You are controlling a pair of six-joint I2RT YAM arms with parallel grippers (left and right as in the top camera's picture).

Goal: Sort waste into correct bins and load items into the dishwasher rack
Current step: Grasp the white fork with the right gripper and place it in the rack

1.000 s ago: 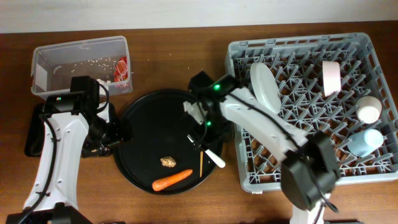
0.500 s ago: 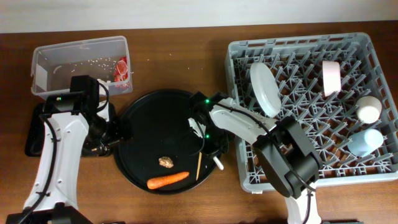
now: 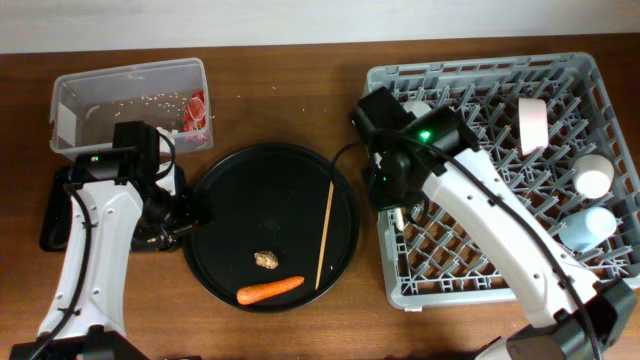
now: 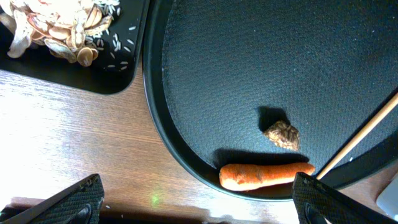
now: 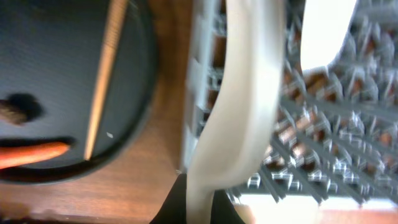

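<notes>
Well, we had the right end effector (image 5: 198, 210) clamped on the white fork (image 5: 249, 93), which rose blurred and close to the lens over the left edge of the grey rack (image 3: 600, 270). Our left end effector (image 4: 196, 190) gaped wide above the tabletop (image 4: 74, 143), just beside the rim of the round black tray (image 4: 154, 112). On that tray lay the carrot (image 4: 266, 175), the brown lump (image 4: 282, 135) near it, and the chopstick (image 3: 324, 235) along the right side. The red wrapper (image 3: 195, 108) sat in the clear tub (image 3: 130, 75).
</notes>
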